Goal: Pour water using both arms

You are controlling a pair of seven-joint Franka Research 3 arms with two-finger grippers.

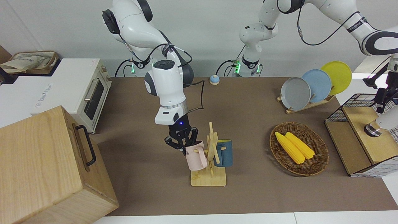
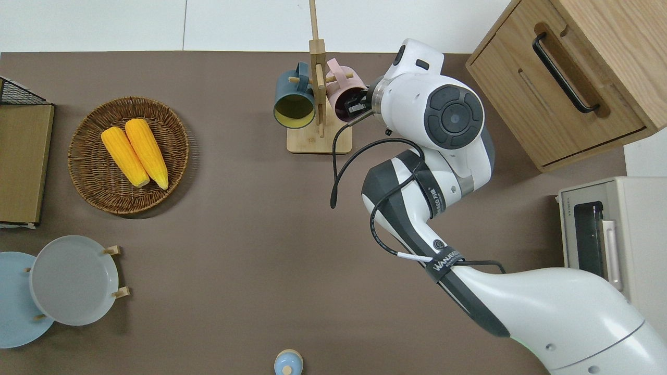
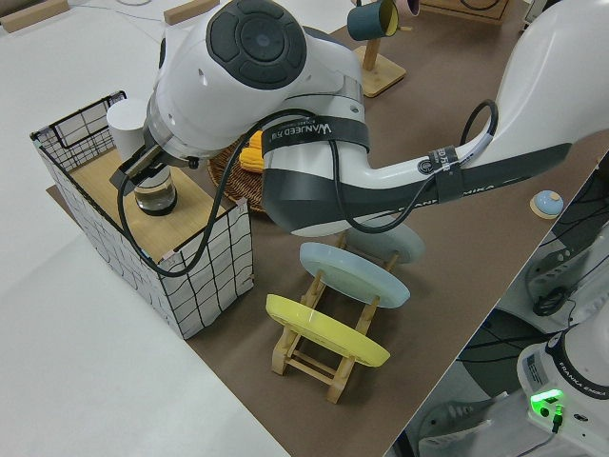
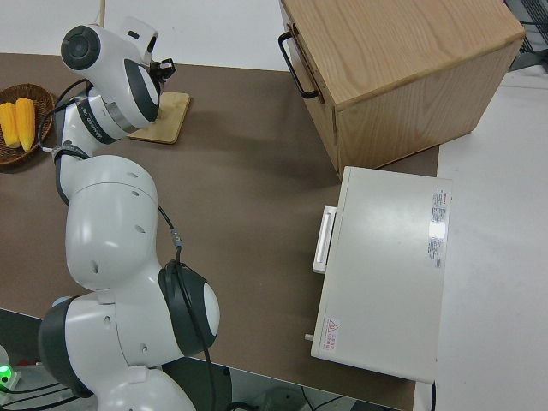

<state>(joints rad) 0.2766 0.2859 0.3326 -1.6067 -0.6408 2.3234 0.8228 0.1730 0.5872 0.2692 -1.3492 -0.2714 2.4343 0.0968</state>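
Gripping: right gripper (image 1: 182, 143) fingers clamped on pink mug (image 1: 196, 158) rim
Mug: tilted on wooden rack (image 1: 209, 179), beside blue mug (image 1: 223, 153)
Left gripper (image 3: 143, 164): over wire basket (image 3: 207, 268), fingers open

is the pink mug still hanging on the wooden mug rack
Yes, the pink mug hangs by its handle on the wooden mug rack, with the right tool at its rim.

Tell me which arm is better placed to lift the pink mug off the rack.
Right. Its end effector is already at the pink mug's rim, one finger inside the opening, on the rack. The left end effector is at the wire basket by a white bottle.
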